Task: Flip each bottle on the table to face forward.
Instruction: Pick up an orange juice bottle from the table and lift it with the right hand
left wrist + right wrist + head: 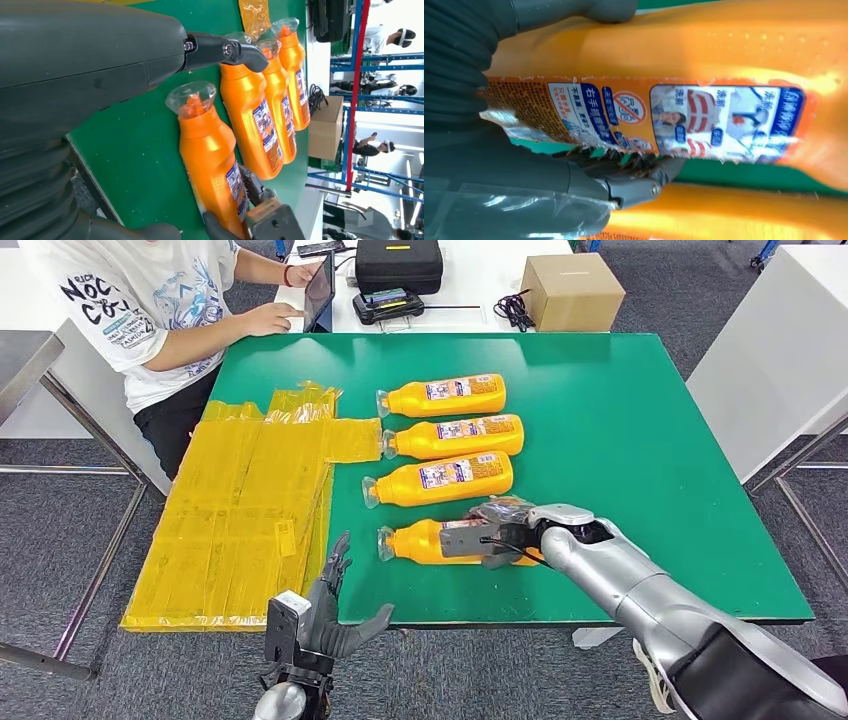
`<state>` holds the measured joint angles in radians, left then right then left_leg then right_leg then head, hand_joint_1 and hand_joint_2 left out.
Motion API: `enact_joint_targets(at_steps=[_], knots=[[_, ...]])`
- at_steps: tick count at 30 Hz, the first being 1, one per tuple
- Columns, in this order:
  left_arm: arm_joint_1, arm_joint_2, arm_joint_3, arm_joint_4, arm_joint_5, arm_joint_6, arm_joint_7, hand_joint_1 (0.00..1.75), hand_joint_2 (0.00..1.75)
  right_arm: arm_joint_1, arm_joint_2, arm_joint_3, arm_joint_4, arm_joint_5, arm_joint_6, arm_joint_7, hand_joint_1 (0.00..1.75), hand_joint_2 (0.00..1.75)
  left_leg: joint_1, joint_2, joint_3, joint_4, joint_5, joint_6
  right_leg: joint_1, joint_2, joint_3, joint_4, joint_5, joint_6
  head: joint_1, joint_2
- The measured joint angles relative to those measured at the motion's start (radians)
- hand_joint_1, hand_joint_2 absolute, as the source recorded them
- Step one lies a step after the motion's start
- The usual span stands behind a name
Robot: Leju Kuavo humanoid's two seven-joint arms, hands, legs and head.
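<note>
Right hand (500, 538) gripping nearest orange bottle (425, 542), lying on green table (640, 440); left hand (325, 615) open, empty.

Bare green table (640, 460) right of the bottles (450, 437); yellow tape (250, 500) crowding their left.

The held bottle's label (649, 117) bears Chinese print, "右手" readable, plus a prohibition sign

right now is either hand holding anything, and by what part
The right hand grips the nearest orange bottle around its labelled body, at the end away from the cap. The left hand holds nothing, fingers apart.
</note>
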<state>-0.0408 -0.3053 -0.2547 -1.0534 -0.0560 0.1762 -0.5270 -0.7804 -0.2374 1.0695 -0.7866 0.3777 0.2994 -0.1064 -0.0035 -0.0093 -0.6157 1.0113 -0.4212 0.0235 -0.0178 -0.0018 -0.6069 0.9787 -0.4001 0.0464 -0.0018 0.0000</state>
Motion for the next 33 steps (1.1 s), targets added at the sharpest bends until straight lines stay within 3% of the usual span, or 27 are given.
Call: enact_joint_targets(at_steps=[4,9,14,19,29,33], knots=[[0.006,0.0,0.002,-0.004,0.006,0.01,-0.005,0.0,1.75,0.107,-0.006,-0.078,-0.067,-0.02,-0.22,-0.02,1.75,1.75,0.0,-0.001,-0.001,0.0,0.0,0.0,0.0,-0.001,0.0,0.0,0.0,0.0,0.0,0.0],[0.017,0.0,0.005,-0.016,0.005,0.021,-0.006,0.0,1.75,0.241,0.0,-0.202,-0.191,0.034,-0.325,-0.056,1.75,1.75,0.001,-0.002,-0.002,0.0,-0.001,0.001,0.001,-0.001,-0.001,0.0,0.0,0.0,0.0,0.0],[0.041,0.0,0.008,-0.043,0.002,0.033,-0.007,0.0,1.75,0.438,0.069,-0.399,-0.412,0.1,-0.448,-0.139,1.75,1.75,0.001,-0.002,-0.003,0.0,-0.001,0.0,0.001,-0.002,-0.002,0.0,-0.001,0.0,0.0,0.0],[0.053,0.0,0.008,-0.06,-0.004,0.041,-0.008,0.0,1.75,0.552,0.137,-0.532,-0.572,0.109,-0.499,-0.196,1.75,1.75,0.001,-0.002,-0.003,-0.001,-0.001,0.0,0.001,-0.001,-0.002,0.0,-0.001,0.0,0.0,0.0],[0.061,-0.001,0.014,-0.1,0.078,0.093,-0.031,0.0,1.75,0.704,0.241,-0.682,-0.782,0.051,-0.596,-0.346,1.75,1.75,0.0,-0.001,-0.003,-0.001,-0.001,0.0,0.0,-0.001,-0.002,0.0,-0.001,0.0,0.0,0.0],[0.065,-0.002,0.02,-0.143,0.182,0.029,0.0,0.0,1.75,0.748,0.271,-0.726,-0.807,0.081,-0.664,-0.398,1.75,1.75,0.0,-0.001,-0.003,-0.001,-0.001,0.0,0.0,-0.001,-0.002,0.0,-0.001,0.0,0.0,0.0]])
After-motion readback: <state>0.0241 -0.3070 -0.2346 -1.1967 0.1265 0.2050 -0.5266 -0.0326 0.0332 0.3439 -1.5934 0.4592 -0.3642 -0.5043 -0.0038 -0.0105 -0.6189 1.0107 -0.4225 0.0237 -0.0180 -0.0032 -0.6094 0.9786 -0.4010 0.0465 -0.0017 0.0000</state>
